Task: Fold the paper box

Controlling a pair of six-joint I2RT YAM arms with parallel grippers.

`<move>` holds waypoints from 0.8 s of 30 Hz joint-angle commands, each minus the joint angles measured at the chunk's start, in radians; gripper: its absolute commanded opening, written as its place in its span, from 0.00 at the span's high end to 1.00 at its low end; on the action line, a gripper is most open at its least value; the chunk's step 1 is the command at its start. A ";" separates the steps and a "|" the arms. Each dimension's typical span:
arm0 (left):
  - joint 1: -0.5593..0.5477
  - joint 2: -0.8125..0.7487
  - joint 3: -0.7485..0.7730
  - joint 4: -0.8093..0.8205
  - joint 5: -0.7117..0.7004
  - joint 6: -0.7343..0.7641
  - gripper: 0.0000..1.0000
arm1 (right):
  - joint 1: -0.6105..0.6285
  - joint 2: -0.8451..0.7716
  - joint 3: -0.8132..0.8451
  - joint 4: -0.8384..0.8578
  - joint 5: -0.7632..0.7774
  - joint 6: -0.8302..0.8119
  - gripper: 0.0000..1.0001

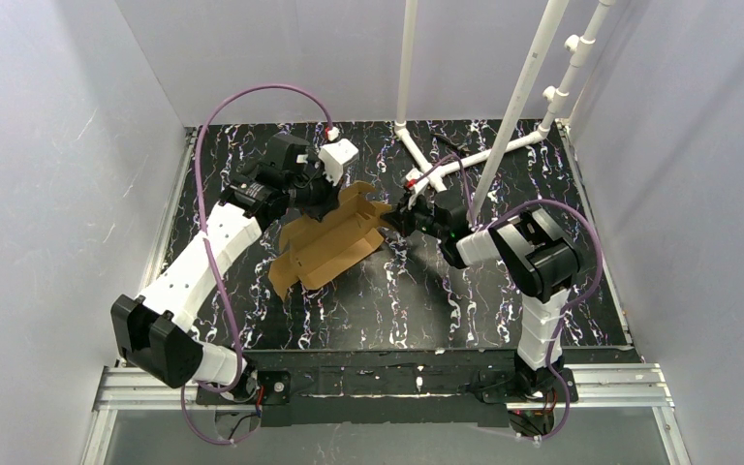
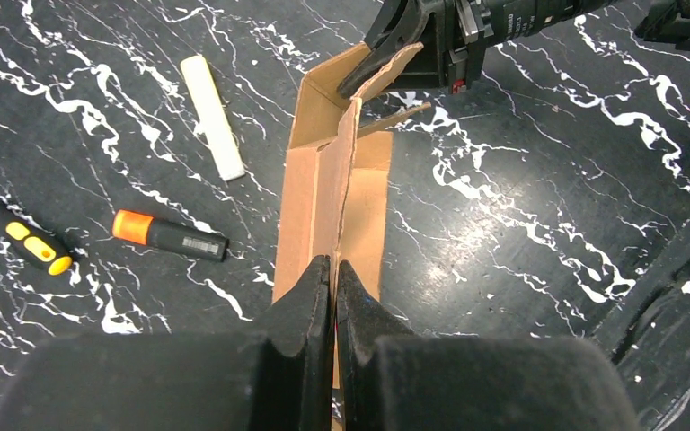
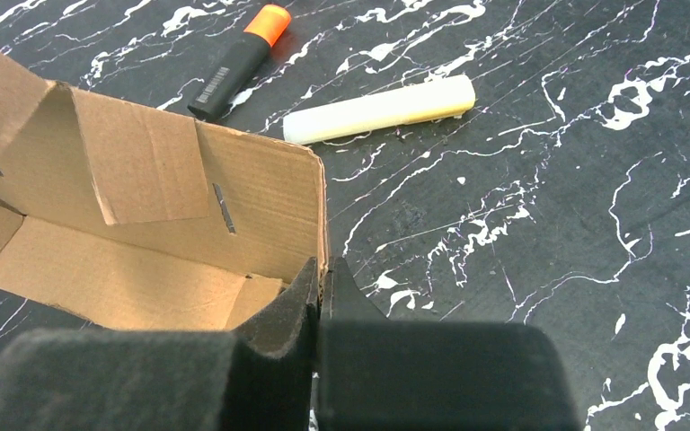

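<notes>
The paper box (image 1: pixel 325 244) is a brown corrugated die-cut sheet, partly folded, held tilted over mid-table with some panels raised. My left gripper (image 1: pixel 322 201) is shut on the edge of an upright panel at the box's far-left side; in the left wrist view (image 2: pixel 334 266) that panel runs away from the jaws. My right gripper (image 1: pixel 394 218) is shut on the box's right end wall; in the right wrist view (image 3: pixel 322 267) the jaws pinch the wall's edge, with the box's inside (image 3: pixel 144 215) open to the left. The right gripper also shows in the left wrist view (image 2: pixel 386 54).
An orange-capped black marker (image 2: pixel 169 234), a cream-white stick (image 2: pixel 213 117) and a yellow-and-black screwdriver handle (image 2: pixel 20 237) lie on the black marbled table (image 2: pixel 521 206) beside the box. A white pipe frame (image 1: pixel 465 145) stands at the back right.
</notes>
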 commanded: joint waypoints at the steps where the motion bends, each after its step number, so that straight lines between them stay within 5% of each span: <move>1: -0.006 -0.068 -0.026 0.002 0.044 -0.039 1.00 | 0.008 -0.063 -0.059 0.190 0.044 -0.032 0.99; 14: -0.012 -0.102 -0.130 0.040 0.101 -0.141 1.00 | 0.061 -0.119 -0.151 0.156 0.054 -0.131 0.99; 24: -0.012 -0.108 -0.174 0.068 0.058 -0.239 1.00 | 0.063 -0.150 -0.188 0.127 0.007 -0.147 0.82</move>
